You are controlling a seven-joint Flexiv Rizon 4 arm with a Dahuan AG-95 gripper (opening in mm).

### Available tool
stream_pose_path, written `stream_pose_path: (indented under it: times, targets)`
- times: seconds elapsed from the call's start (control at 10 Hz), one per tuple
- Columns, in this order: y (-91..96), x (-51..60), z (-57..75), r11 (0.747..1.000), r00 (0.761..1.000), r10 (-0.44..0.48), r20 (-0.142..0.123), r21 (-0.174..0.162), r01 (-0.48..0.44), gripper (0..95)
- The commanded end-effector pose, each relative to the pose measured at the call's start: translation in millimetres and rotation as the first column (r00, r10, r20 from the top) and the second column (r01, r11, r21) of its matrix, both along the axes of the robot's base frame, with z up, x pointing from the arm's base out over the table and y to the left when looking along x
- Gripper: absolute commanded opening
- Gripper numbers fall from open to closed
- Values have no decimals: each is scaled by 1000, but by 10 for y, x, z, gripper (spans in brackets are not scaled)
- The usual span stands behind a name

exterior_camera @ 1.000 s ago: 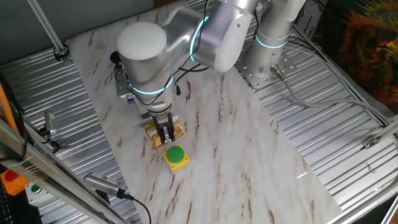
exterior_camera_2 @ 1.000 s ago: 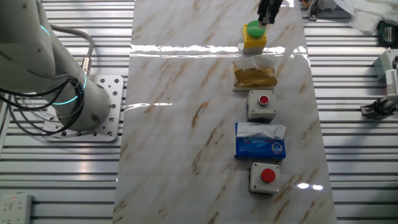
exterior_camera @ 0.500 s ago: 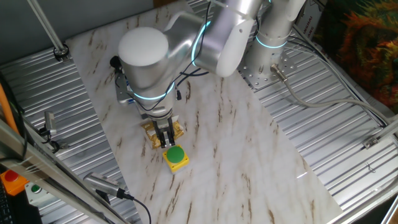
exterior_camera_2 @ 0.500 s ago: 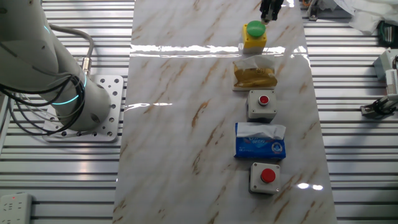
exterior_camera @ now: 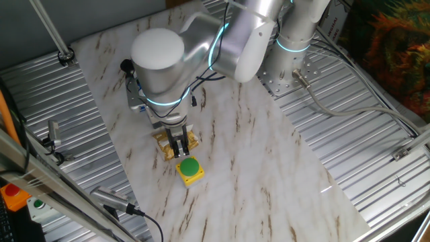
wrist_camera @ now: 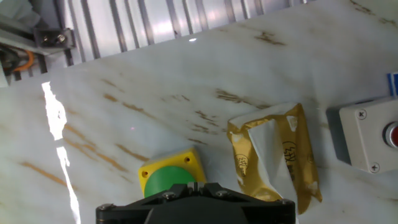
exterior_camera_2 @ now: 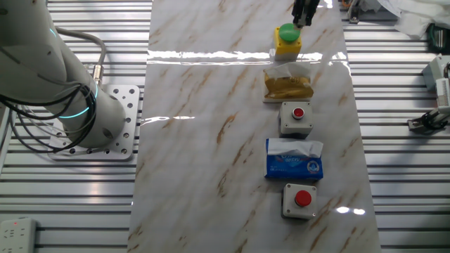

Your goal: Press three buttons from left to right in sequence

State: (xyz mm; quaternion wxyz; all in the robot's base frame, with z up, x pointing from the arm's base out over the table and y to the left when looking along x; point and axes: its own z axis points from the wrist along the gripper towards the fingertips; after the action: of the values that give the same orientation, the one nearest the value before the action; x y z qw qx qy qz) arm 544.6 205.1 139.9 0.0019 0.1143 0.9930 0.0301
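The three box switches sit in one straight row along the marble-patterned table (exterior_camera_2: 211,140), so a single line of travel can take them one after another. In the other fixed view the yellow box switch with the green dome cap (exterior_camera_2: 287,39) is at the far end of the row, the grey-white box switch with the small red cap (exterior_camera_2: 296,117) is in the middle, and the second grey-white box switch with a larger red cap (exterior_camera_2: 299,200) is at the near end.

Between them lie two things that are not part of the job: a crinkled gold foil packet (exterior_camera_2: 287,84) just beside the yellow box, and a blue and white tissue pack (exterior_camera_2: 294,159) between the two grey-white boxes. They look like distractors, set where a careless descent would land on them.

The black two-finger gripper (exterior_camera: 181,148) hangs point-down over the far end of the row, its tip just above and slightly to one side of the green dome. That pose suits a downward press with the fingertips, and I judge this switch to be the one in hand. The fingers are together, and the hand view shows the dark body of the gripper at the bottom edge.

The table top is glossy and throws back bright streaks of lamp light. It rests on a ribbed aluminium frame (exterior_camera_2: 408,176), to which the silver arm base (exterior_camera_2: 105,126) is bolted on the left.
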Motion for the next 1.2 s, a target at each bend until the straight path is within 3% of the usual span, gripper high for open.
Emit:
stream_pose_path:
  times: [0.1, 0.2, 0.3, 0.5, 0.7, 0.8, 1.2]
  targets:
    - [2, 2, 16, 1000, 1000, 4, 4, 1, -4, 0]
    - [2, 2, 16, 1000, 1000, 12, 16, -4, -12, 0]
    - [2, 2, 16, 997, 996, 76, 50, -15, -75, 0]
    - [2, 2, 16, 981, 978, 193, 82, -54, -189, 0]
    - [2, 2, 16, 936, 932, 351, 91, -61, -346, 0]
    - [2, 2, 16, 907, 901, 422, 102, -47, -419, 0]
    - [2, 2, 16, 896, 890, 444, 102, -51, -441, 0]
